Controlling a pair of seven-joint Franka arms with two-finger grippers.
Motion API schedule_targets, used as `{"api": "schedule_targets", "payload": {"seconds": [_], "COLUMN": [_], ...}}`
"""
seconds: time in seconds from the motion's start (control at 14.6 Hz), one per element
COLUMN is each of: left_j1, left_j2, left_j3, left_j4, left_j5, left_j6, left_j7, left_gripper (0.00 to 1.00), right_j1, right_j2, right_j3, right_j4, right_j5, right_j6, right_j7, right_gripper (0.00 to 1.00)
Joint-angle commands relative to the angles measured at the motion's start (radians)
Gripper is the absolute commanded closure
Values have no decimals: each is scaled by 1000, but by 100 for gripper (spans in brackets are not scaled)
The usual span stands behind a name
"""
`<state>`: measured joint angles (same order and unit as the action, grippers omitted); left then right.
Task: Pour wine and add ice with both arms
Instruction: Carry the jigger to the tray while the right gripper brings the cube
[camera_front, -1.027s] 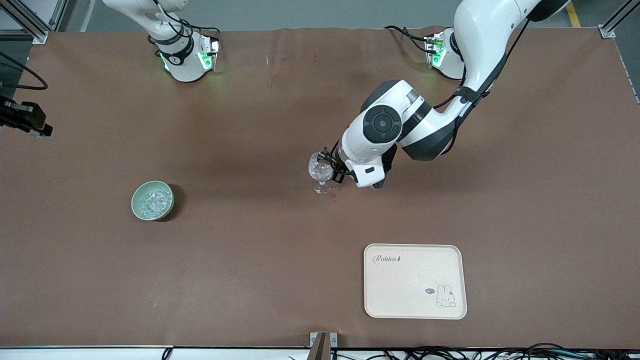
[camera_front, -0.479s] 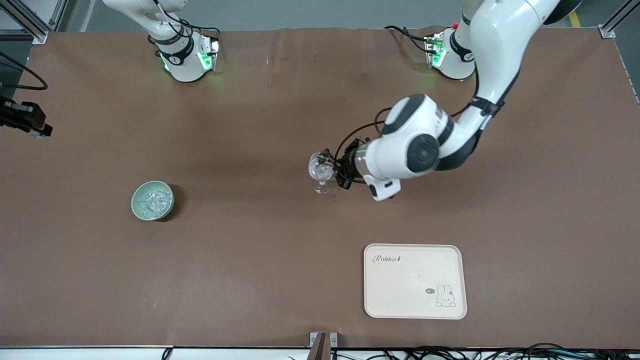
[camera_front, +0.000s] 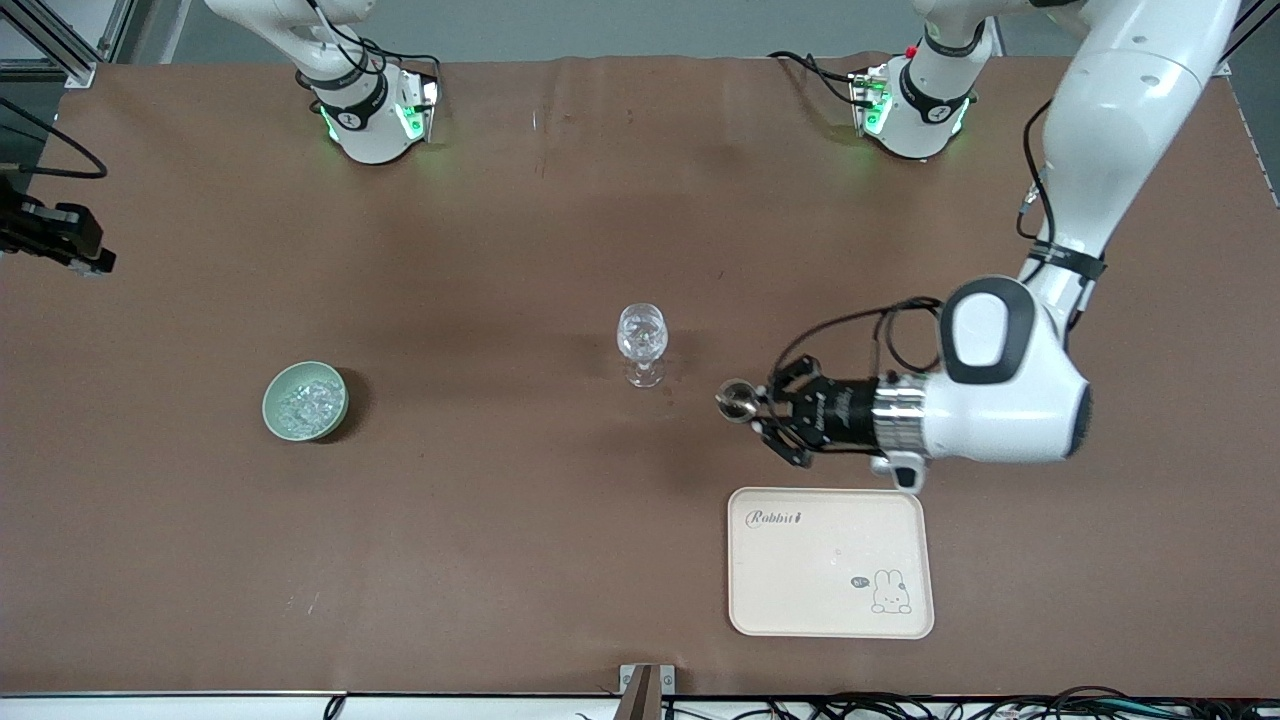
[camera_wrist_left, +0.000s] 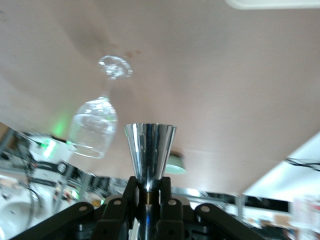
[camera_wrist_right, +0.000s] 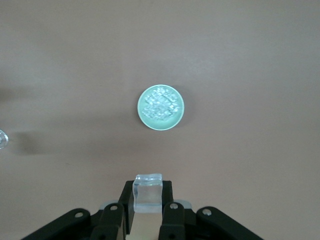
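As left gripper (camera_front: 757, 418), clamped on metal cup (camera_front: 738, 400), was drawn back from glass (camera_front: 641, 343) toward tray (camera_front: 830, 561), pour judged done; ice cube (camera_wrist_right: 148, 192) pinched by right gripper (camera_wrist_right: 148, 206) above bowl (camera_wrist_right: 160, 107) of ice (camera_front: 304, 403)

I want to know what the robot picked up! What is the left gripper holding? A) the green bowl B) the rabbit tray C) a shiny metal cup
C: the left gripper is shut on a small shiny metal cup, with the stemmed glass standing apart from it on the table.
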<state>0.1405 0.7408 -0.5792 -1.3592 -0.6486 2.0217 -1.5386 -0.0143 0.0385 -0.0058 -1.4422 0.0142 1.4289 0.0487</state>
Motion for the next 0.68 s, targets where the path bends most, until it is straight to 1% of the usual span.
{"api": "schedule_targets", "payload": {"seconds": [0.0,0.14,0.27,0.34,0.48,0.62], "left_j1": [51,97,131,152,165,169], "left_j2": [89,127,176,211,268,291], "left_j3": [-11,-11,-11,-13,-10,25], "left_j4": [71,71,72,78,106,106], "left_j5": [-84,-130,-137,-149,-253,-305], "left_j6": [60,109,153,178,189,199], "left_j7": [64,106,136,179,263,352], "left_gripper": [100,100,100,100,100,100], "right_j1": [78,167,264,313,394,480], "right_j2": [4,8,14,26,64,115], "right_j3": [4,4,4,3,4,4], "right_j4": [13,13,16,16,16,16], "right_j5": [42,49,52,78,90,104], "right_j6": [-2,1,2,21,73,140], "right_j7": [143,268,371,440,548,664], "right_gripper": [100,100,100,100,100,100]}}
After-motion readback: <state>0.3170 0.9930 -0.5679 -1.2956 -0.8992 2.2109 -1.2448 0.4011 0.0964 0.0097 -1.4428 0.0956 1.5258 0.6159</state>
